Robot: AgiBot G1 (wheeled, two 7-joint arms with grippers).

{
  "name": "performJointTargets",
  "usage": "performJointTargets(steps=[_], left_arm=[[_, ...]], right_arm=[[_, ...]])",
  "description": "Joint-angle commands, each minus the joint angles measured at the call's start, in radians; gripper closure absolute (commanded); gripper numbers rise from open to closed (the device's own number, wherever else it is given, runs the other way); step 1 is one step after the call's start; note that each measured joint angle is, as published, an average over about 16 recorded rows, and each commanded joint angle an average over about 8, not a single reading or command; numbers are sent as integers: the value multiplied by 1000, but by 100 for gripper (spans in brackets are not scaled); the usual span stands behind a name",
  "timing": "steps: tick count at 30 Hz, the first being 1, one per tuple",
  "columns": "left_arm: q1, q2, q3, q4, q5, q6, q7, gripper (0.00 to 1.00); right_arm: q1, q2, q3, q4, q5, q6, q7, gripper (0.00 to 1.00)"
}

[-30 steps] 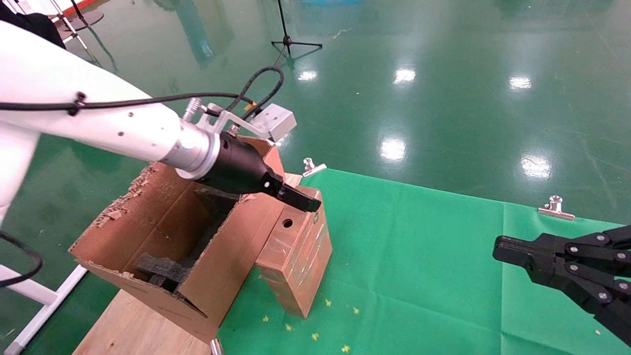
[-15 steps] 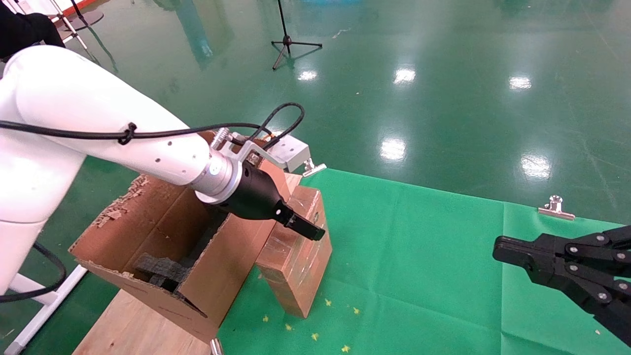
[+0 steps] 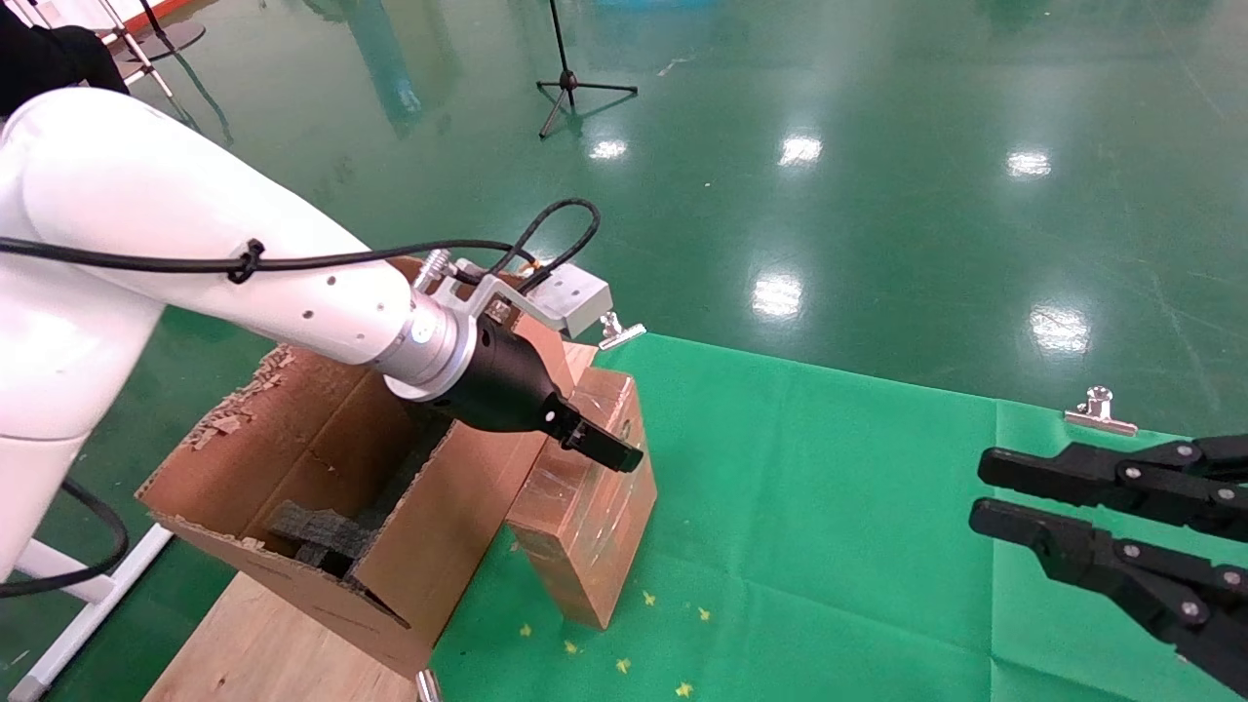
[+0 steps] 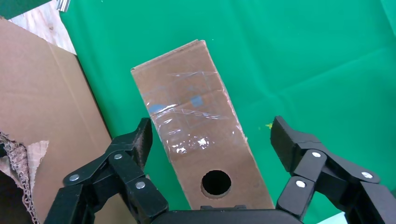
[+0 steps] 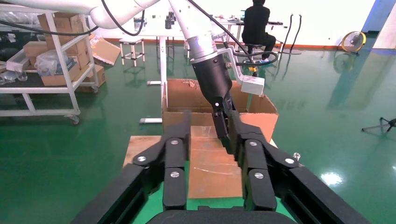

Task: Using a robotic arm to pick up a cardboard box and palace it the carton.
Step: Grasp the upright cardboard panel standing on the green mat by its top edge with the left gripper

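Note:
The cardboard box [image 3: 595, 517], small, brown and wrapped in clear tape, stands on end on the green cloth, against the carton [image 3: 322, 458]. The white robotic arm's left gripper [image 3: 604, 450] is at the box's top end. In the left wrist view the gripper [image 4: 212, 133] is open and straddles the box [image 4: 196, 126], with a gap on each side. A round hole shows in the box near the palm. My right gripper [image 3: 980, 489] is open and empty, high at the right over the cloth. Its wrist view looks past its fingers [image 5: 176, 154] at the box [image 5: 210, 172].
The carton has tall ragged flaps and black foam [image 3: 322, 531] inside, and sits on a wooden board [image 3: 263, 643]. Metal clips [image 3: 619, 331] [image 3: 1100, 409] hold the green cloth [image 3: 829, 507] at its far edge. A tripod stand [image 3: 575, 83] is on the floor beyond.
My left gripper has moved down and a little right, over the box's top end. My right gripper, shut before, has opened.

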Motion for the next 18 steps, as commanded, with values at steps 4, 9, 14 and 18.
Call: performJointTargets(steps=[4, 9, 14, 18], left_arm=[[1, -1, -2, 0, -1, -1, 0, 100], [1, -1, -3, 0, -2, -2, 0, 100], [1, -1, -3, 1, -2, -3, 0, 100], [-2, 2, -3, 13, -5, -6, 9, 100]], right_arm=[[0, 0, 0, 0, 0, 0, 0, 0], [0, 0, 0, 0, 0, 0, 0, 0], [0, 0, 0, 0, 0, 0, 0, 0], [0, 0, 0, 0, 0, 0, 0, 0]])
